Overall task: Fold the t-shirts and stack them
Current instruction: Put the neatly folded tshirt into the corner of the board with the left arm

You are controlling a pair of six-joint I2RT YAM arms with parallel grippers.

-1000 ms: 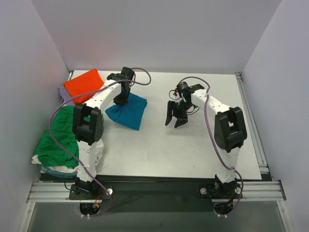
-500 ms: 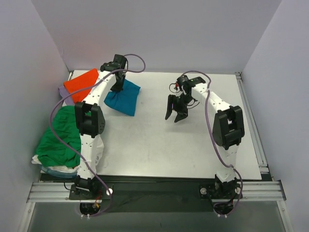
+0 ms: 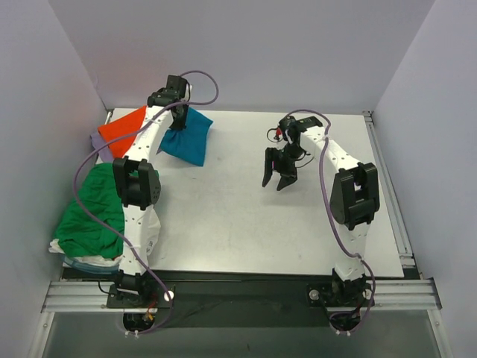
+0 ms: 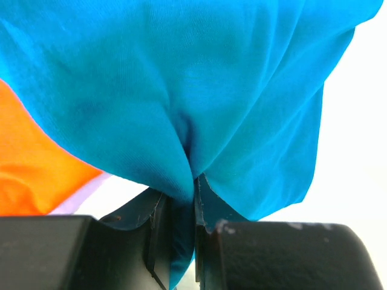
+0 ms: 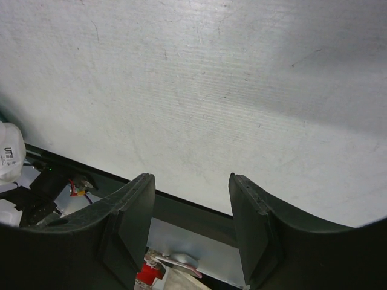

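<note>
Left tool (image 4: 195, 181): pinching a fold of the teal-blue t-shirt (image 3: 188, 140), which hangs bunched at the worktop's far left, just beside the orange t-shirt (image 3: 125, 128).
Right tool (image 3: 279, 177): fingers spread, empty, pointing down over bare surface.
Worktop (image 3: 246, 224): pale grey, scuffed, with plain pale walls on three sides.
Left arm: stretched toward the back wall.
Right arm: bent at the elbow, mid-worktop.
Left edge: green t-shirt (image 3: 93, 205) lies over a white t-shirt (image 3: 65, 247).
Writing: small print on a white part (image 5: 11, 154), unreadable.
</note>
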